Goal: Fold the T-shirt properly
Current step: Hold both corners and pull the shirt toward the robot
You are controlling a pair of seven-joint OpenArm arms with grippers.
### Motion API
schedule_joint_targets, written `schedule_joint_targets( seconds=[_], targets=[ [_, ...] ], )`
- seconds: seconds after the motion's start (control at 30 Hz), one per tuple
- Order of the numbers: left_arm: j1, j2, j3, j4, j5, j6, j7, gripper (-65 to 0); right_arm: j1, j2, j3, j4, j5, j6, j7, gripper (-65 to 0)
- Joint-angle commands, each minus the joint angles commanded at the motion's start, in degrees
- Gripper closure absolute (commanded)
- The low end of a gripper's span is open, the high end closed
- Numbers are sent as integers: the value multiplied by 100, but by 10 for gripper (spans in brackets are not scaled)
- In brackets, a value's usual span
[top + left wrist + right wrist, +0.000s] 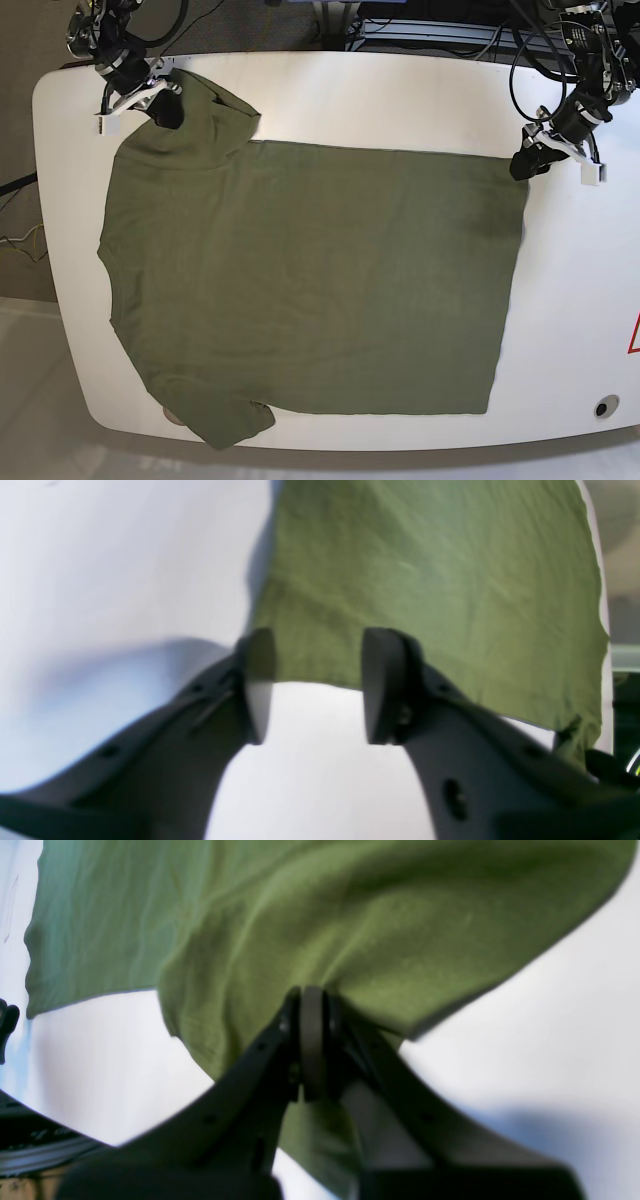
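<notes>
T-shirt (310, 280), 1 only, lies on 1 table (400, 95); right fingers (312, 1040) pinch its sleeve, left fingers (260, 680) parted.

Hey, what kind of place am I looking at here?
Probably a robotics lab bench: a white table with one T-shirt spread flat, robot arms at both far corners, cable bundles behind. Nothing looks domestic.

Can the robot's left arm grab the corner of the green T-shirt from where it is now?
Probably yes. The left gripper is open, its jaws straddling the T-shirt edge, with both cloth and bare white table around it. It looks not yet closed on the cloth.
</notes>
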Motion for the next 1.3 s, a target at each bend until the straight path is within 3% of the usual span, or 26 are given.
schedule_joint_targets(
  seconds=[0.27, 0.33, 0.4, 0.73, 1.07, 1.3],
  targets=[
    [72, 6, -25, 27, -125, -86, -207, -207, 11, -2, -59, -79, 7, 35, -15, 0],
    [169, 17, -106, 43, -47, -51, -479, -320, 22, -9, -82, -214, -22, 64, -54, 0],
    [192, 36, -173, 57, -42, -43, -579, -350, 26, -12, -71, -239, -34, 60, -54, 0],
    [160, 171, -482, 89, 42, 67, -565, -384, 42, -31, -72, -239, -137, 36, -87, 0],
    [93, 82, -305, -53, 102, 243, -574, -339, 43, -38, -65, -211, -108, 72, -91, 0],
    [13, -104, -180, -269, 118, 350, -580, -195, 59, -36, -55, -181, -133, 107, -129, 0]
  ],
)
